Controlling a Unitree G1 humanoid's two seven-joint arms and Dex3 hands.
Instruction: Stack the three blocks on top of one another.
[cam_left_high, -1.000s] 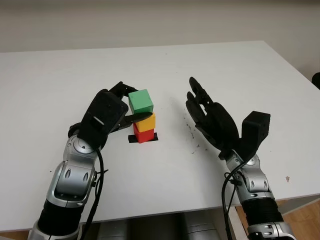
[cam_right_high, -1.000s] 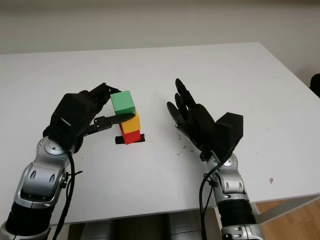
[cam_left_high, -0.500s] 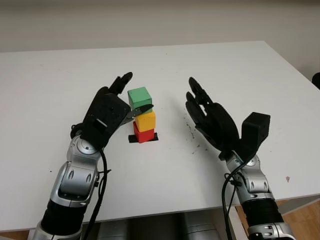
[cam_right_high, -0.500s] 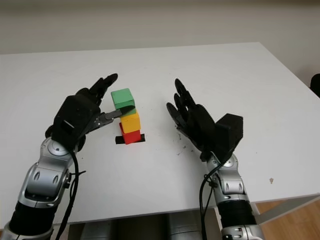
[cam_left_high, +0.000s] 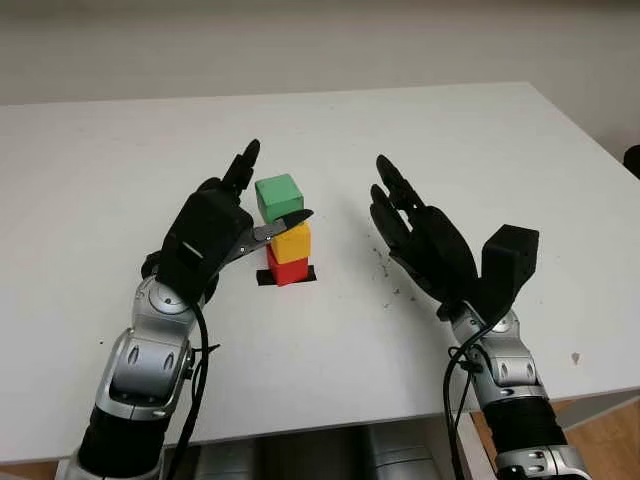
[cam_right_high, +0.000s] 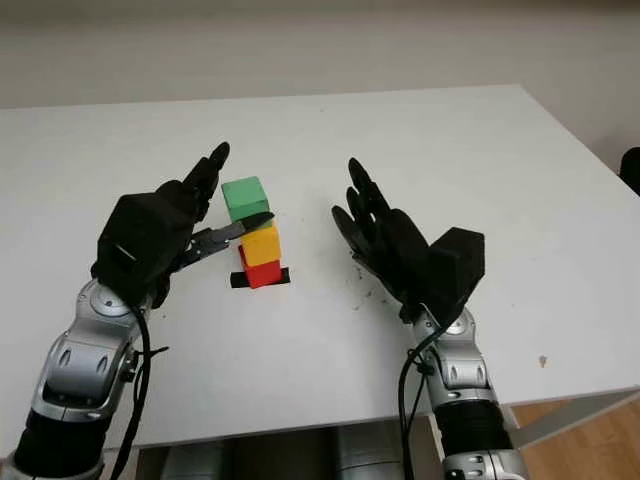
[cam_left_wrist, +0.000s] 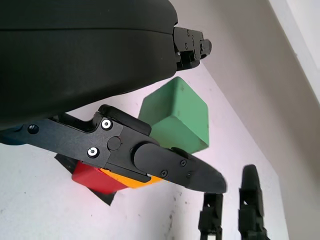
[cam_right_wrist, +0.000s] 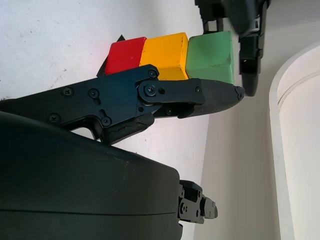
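A green block (cam_left_high: 279, 196) sits on a yellow block (cam_left_high: 291, 242), which sits on a red block (cam_left_high: 281, 266). The stack stands upright on a small black mark (cam_left_high: 262, 279) in the middle of the white table (cam_left_high: 110, 150). My left hand (cam_left_high: 274, 184) is open just left of the stack. Its thumb reaches across in front of the green block's lower edge and a finger points up behind it, without gripping. My right hand (cam_left_high: 385, 195) is open to the right of the stack, palm turned toward it. The right wrist view shows the red (cam_right_wrist: 125, 54), yellow (cam_right_wrist: 165, 50) and green (cam_right_wrist: 210, 56) blocks in a row.
Small dark specks (cam_left_high: 385, 265) dot the table beside my right hand. The table's front edge (cam_left_high: 330, 420) runs close to both forearms, and its right edge (cam_left_high: 590, 135) slants away at the far right.
My left hand has let go of the green block and its fingers have straightened away from it. The green block stays on the yellow one. The right hand has hardly moved.
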